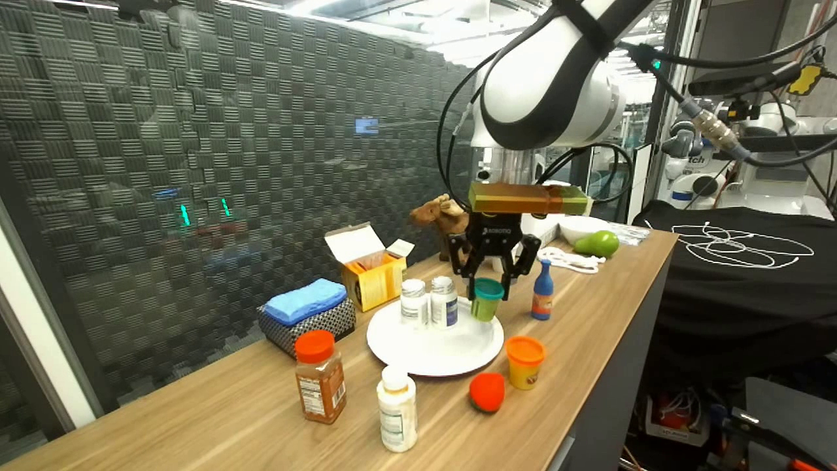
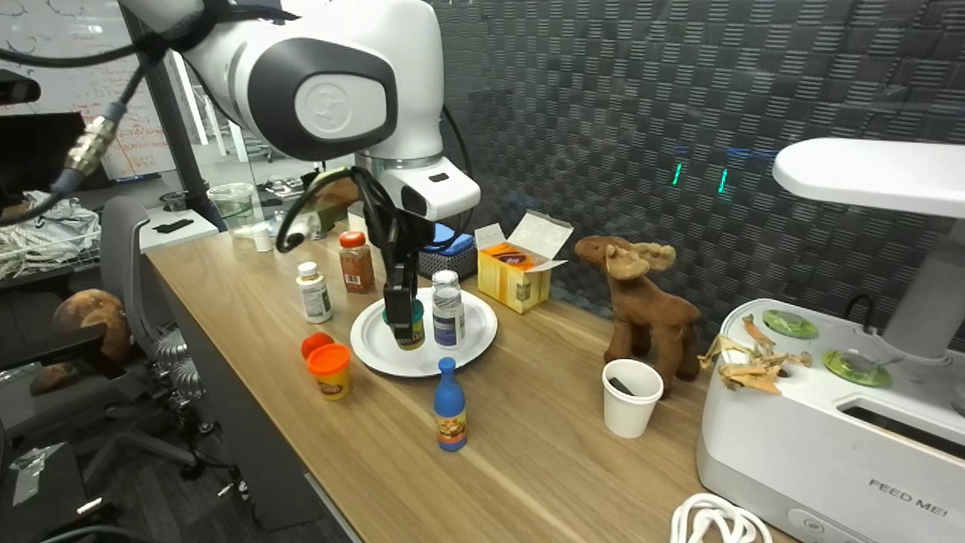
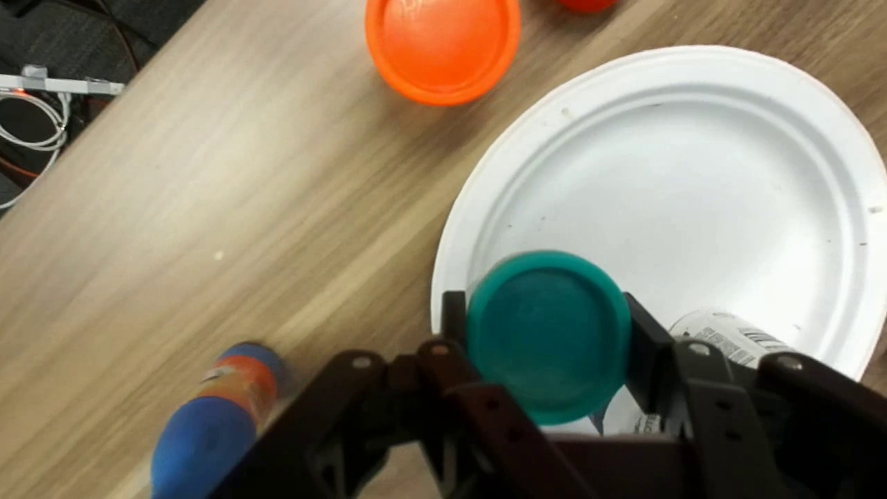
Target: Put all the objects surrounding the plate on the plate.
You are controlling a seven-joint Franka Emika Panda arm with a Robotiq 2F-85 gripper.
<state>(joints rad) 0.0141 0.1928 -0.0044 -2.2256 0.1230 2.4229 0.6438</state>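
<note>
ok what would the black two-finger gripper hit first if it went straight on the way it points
Probably the flat round white plate: the gripper points down near its rim, closed on a small cylindrical teal-lidded green tub, whose base would land first. Whether the base already touches is unclear.

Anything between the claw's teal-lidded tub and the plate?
Nothing visible: the claw holds the teal-lidded Play-Doh tub over the plate, contact unclear. Two white pill bottles stand beside the tub, not beneath.
</note>
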